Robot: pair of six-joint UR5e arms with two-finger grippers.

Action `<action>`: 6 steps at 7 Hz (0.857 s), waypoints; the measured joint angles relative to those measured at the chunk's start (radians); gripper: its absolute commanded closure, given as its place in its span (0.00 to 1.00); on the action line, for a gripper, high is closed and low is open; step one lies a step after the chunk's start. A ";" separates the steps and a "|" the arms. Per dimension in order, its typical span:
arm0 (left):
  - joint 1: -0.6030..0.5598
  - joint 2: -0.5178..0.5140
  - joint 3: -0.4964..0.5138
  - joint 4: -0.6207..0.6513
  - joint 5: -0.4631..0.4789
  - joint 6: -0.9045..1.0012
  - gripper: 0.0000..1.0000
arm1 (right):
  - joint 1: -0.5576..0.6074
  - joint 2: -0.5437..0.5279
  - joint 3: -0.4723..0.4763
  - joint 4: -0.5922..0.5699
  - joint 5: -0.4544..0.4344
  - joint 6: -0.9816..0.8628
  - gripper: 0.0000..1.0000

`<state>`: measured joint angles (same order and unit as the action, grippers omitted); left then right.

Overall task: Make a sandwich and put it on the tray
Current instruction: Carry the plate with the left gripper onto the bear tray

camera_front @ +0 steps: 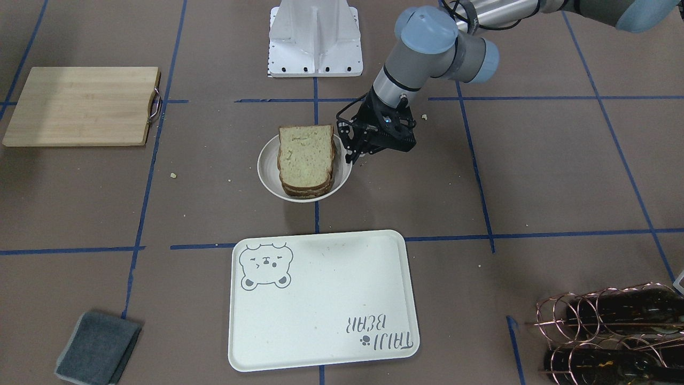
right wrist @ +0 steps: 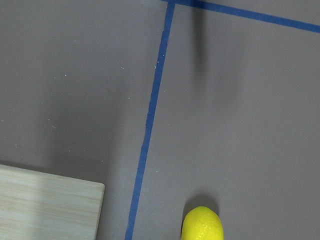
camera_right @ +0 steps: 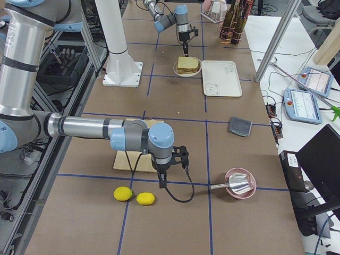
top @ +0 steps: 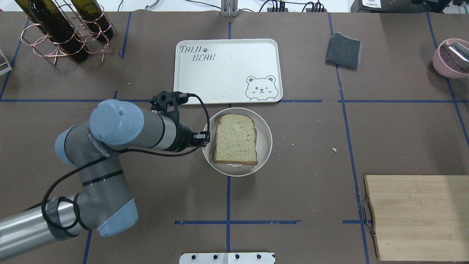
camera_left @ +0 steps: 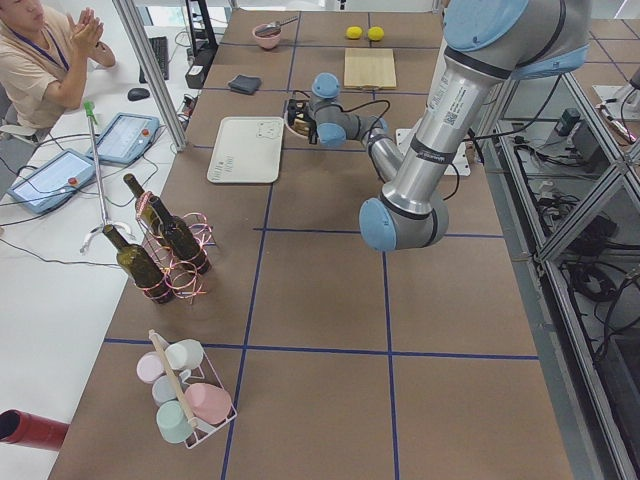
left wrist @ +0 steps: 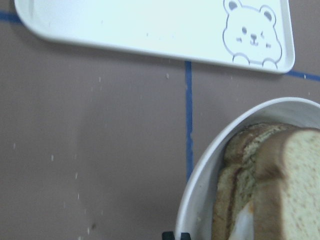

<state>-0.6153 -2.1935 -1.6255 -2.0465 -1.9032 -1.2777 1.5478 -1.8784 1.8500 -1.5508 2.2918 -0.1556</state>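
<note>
1. Across the table from the robot, the sandwich (camera_front: 305,158) sits stacked in a small round dish (camera_front: 265,174) with a bread slice on top. The left gripper (camera_front: 357,155) hangs at the dish's rim and grips it.
2. From overhead, the tray (top: 227,69) lies just beyond the dish and the sandwich is not on it. Assembly looks finished, and the move to the tray looks like what remains.
3. From the left end, the left arm reaches to the dish; the rest is too small to read.
4. From the right end, the right gripper (camera_right: 161,180) hangs low near two lemons (camera_right: 123,194), well apart from the sandwich. I cannot tell whether its fingers are apart or together.
5. At the left wrist, the fingertips (left wrist: 167,235) show pressed close together, and egg white (left wrist: 243,225) peeks out between the slices.
6. At the right wrist, only one lemon and a corner of the cutting board (right wrist: 45,200) show.
</note>
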 measured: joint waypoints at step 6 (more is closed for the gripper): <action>-0.160 -0.309 0.661 -0.200 -0.042 0.158 0.81 | 0.007 0.002 0.002 0.001 0.000 -0.002 0.00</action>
<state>-0.7755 -2.5022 -0.9646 -2.2469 -1.9453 -1.1194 1.5553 -1.8765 1.8515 -1.5497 2.2919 -0.1580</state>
